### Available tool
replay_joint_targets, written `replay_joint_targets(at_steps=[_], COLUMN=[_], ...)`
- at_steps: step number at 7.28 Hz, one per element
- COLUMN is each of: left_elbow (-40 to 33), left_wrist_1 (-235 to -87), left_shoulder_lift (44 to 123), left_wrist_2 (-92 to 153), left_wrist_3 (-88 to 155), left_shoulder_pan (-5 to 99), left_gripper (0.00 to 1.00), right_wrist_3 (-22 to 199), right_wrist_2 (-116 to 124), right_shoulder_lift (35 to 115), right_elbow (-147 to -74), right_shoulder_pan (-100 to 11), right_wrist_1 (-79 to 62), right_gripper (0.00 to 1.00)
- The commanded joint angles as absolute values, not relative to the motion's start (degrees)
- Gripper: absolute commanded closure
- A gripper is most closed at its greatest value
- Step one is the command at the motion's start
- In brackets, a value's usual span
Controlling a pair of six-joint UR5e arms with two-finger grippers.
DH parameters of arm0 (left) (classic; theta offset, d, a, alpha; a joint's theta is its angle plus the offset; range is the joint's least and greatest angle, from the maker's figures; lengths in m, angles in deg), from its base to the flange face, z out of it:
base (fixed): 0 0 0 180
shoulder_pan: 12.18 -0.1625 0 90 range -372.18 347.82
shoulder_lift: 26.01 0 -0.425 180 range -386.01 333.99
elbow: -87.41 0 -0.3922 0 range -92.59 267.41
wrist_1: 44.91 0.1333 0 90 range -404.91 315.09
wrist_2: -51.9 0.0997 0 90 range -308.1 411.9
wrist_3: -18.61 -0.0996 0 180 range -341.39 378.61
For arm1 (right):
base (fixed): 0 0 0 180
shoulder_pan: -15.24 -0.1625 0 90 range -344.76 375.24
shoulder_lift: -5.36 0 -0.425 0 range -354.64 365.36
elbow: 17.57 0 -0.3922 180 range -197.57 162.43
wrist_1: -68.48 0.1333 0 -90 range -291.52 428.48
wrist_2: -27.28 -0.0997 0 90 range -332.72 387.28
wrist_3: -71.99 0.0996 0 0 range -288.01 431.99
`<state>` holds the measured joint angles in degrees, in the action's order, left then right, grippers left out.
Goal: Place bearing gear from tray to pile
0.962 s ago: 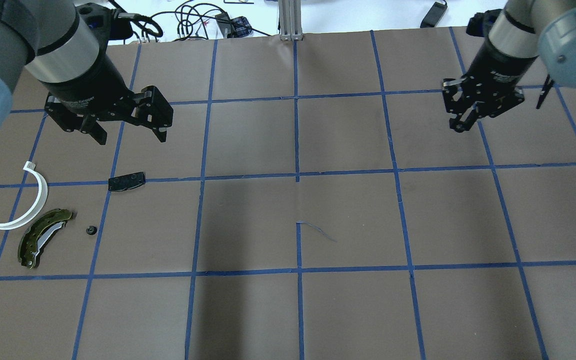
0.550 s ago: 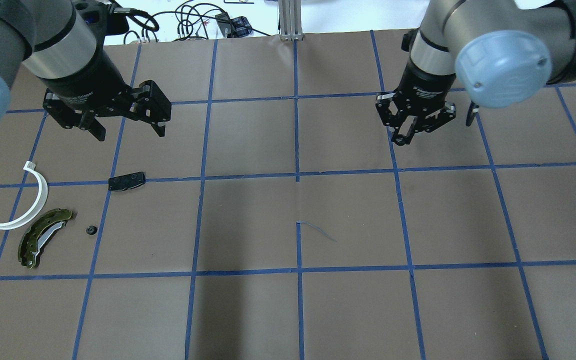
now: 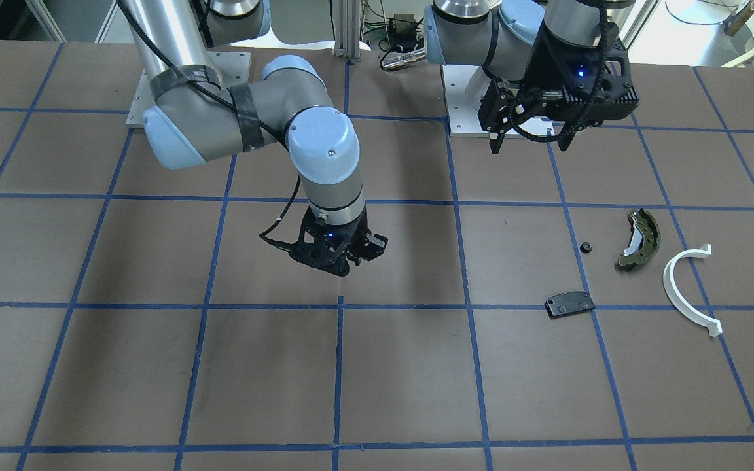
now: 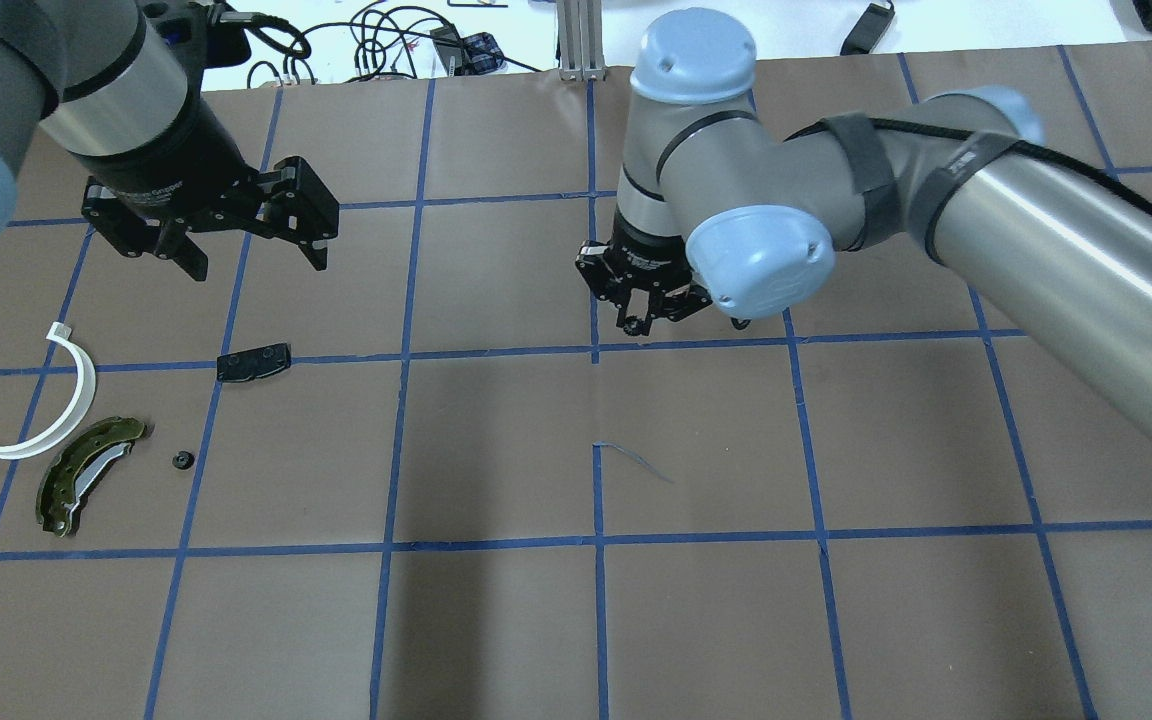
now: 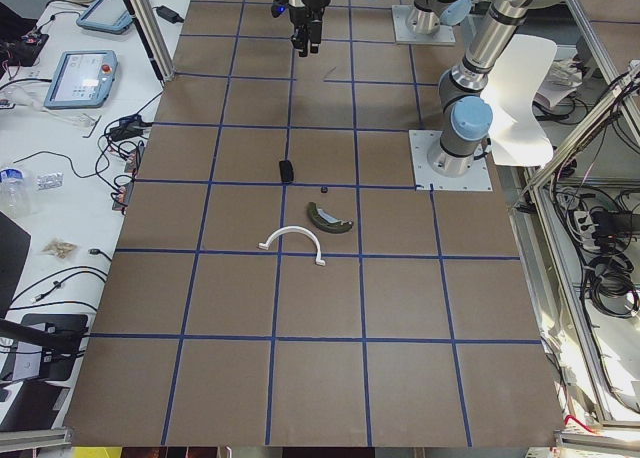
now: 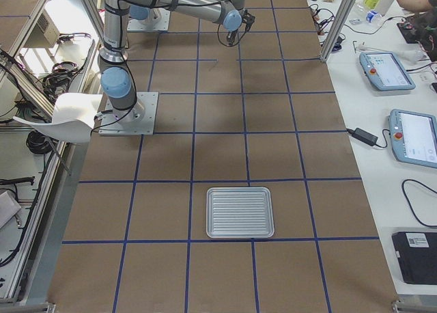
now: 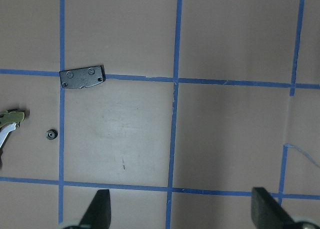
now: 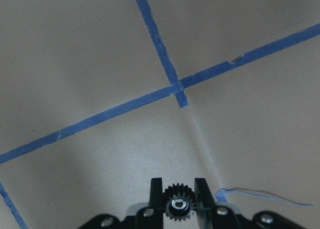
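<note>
Right wrist-mounted view shows the small gear clamped in the right gripper over the middle of the bench, so this looks like the carry step, and next it must lower the gear there and let go.

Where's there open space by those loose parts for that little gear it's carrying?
Bare table spans from the black pad and small black part across to the right gripper holding the gear. Crowded: brake shoe and white half-ring lie close together.
</note>
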<state>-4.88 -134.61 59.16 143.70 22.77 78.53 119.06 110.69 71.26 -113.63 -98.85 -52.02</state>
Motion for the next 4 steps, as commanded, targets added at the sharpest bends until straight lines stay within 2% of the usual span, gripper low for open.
replay_joint_targets(at_steps=[1,3,4], left_elbow=[-5.0,-5.0,-5.0], left_wrist_1=[-134.6,-134.6,-134.6], left_shoulder_lift=[59.2,59.2,59.2], left_wrist_2=[143.5,143.5,143.5], left_wrist_3=[22.6,22.6,22.6], left_shoulder_pan=[78.4,78.4,78.4], left_gripper=[0.0,0.0,0.0], right_wrist_3=[123.1,123.0,123.0], right_wrist_2=[110.4,107.5,107.5], right_shoulder_lift=[68.4,68.2,68.1], right_elbow=[-115.1,-116.0,-116.3], right_shoulder_pan=[-101.6,-102.0,-102.0], right_wrist_1=[-53.7,-53.9,-55.3], right_gripper=[0.94,0.85,0.55])
